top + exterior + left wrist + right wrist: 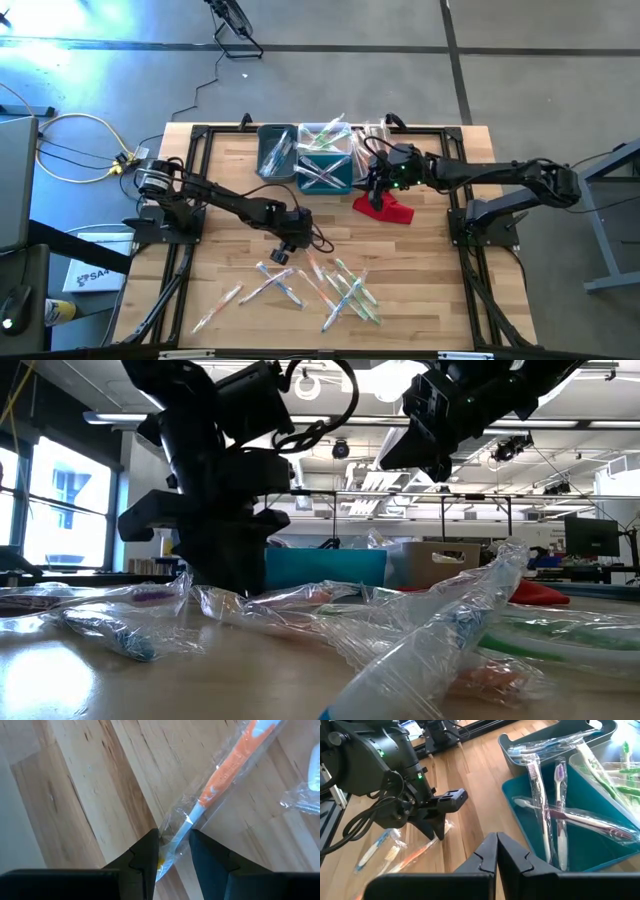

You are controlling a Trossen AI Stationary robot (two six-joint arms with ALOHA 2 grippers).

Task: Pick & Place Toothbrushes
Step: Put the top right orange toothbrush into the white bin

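Note:
Several wrapped toothbrushes (335, 290) lie scattered flat on the wooden table near its front edge. My left gripper (283, 252) points steeply down over the far end of this scatter. It stands open, with one finger on each side of one end of an orange-handled toothbrush (225, 775) that lies on the table. My right gripper (496, 851) is shut with nothing in it. It hangs above the table beside the teal bin (520, 795), close to the red cloth (385, 208). More toothbrushes (555, 815) lie inside the bins. My left gripper comes from above, slanting down, with a finger (147, 857) on each side of the wrapper's end (175, 837) beyond the orange handle. The wrapped toothbrush lies flat on the table. Whether the fingers touch the wrapper, I cannot tell.
At the table's far middle stand a grey bin (277, 152), the teal bin (325, 172) and a white bin (325, 133), all holding toothbrushes. A blue-handled toothbrush (372, 851) lies near my left gripper. Bare wood shows at the near left (215, 250) and near right (430, 290).

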